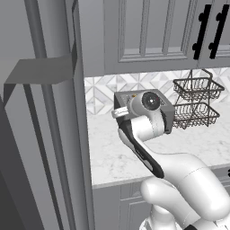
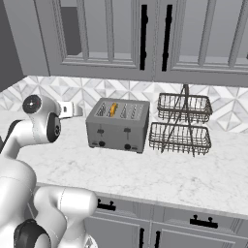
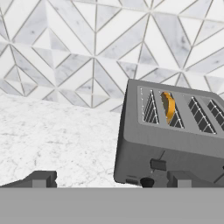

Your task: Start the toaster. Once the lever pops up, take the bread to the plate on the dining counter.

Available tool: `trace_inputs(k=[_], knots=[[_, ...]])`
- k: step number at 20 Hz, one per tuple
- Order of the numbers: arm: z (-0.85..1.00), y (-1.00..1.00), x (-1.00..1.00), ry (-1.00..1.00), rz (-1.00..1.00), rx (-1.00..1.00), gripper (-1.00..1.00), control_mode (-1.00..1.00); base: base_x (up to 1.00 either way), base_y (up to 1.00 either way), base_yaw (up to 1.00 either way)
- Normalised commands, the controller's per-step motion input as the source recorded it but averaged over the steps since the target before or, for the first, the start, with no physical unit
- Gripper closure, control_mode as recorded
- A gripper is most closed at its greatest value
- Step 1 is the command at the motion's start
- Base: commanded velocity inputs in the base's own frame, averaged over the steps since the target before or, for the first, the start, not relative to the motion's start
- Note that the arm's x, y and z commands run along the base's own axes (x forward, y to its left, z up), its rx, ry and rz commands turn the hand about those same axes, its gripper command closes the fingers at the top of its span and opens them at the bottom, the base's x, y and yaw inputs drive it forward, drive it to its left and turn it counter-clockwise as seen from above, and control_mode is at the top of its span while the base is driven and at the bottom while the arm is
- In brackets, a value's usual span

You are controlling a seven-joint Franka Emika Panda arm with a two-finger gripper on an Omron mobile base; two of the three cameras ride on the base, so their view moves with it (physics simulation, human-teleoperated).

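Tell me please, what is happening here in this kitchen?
A white robot arm is reaching toward the toaster on the marble counter. Its pincer is open and holds nothing. The bread sits in the second slot. The lever is not touched yet. A wire basket rack stands beside the toaster.

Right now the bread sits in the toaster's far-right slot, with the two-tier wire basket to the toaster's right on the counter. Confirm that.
Not quite. The bread sits in the second slot from the left of the toaster, not the far-right one; the right base view shows this, and the hand view agrees. The rest holds: the two-tier wire basket stands to the toaster's right on the counter.
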Motion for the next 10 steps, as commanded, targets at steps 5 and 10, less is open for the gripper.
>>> trace_inputs(k=[5,10], knots=[[0.00,0.00,0.00,0.00,0.00,0.00,-1.00,-1.00,0.00,0.00,0.00],[0.00,0.00,0.00,0.00,0.00,0.00,-1.00,-1.00,0.00,0.00,0.00]])
